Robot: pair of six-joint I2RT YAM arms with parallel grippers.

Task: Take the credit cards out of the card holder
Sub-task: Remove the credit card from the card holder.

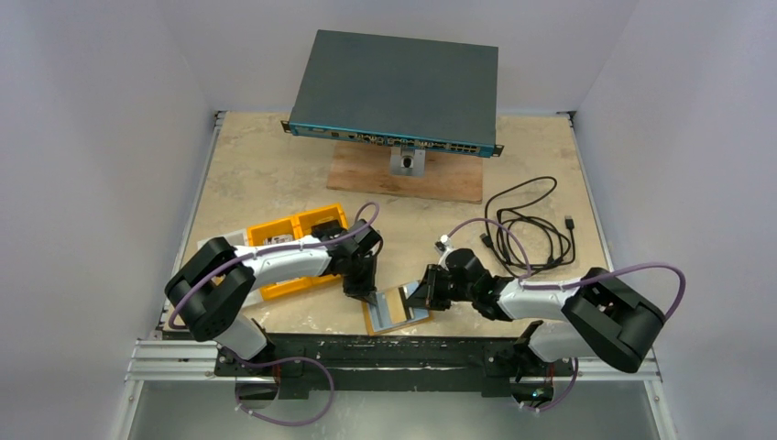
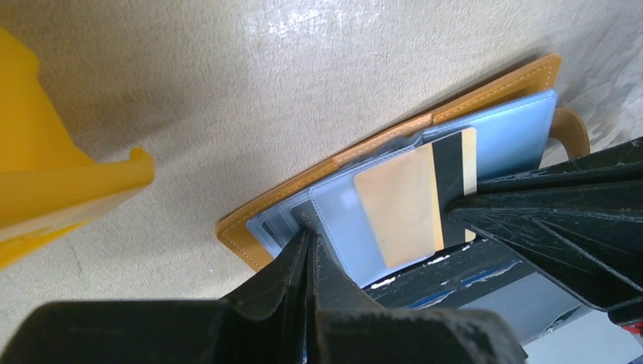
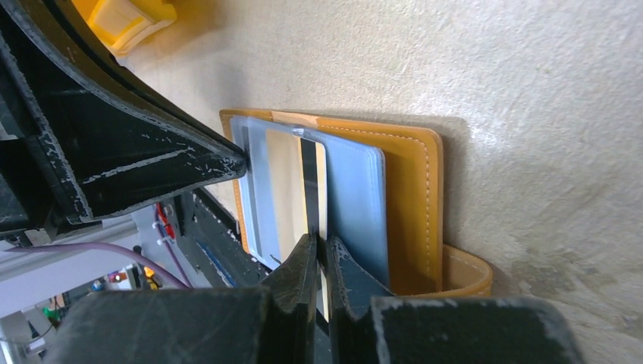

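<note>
no lettering can be read on the card [image 2: 402,205]; one black stripe is seen across its tan face. one holder [image 1: 396,312] is laid open on the table [image 1: 275,165] at the near edge, between the two grippers. one card is counted clearly, among the holder's clear sleeves. the right gripper [image 3: 318,246] is clamped on the card's striped end. the left gripper [image 2: 308,239] is pressed shut at a sleeve's edge. one tray [image 1: 284,290], one cable [image 1: 527,229] and one switch [image 1: 394,87] are seen farther back.
</note>
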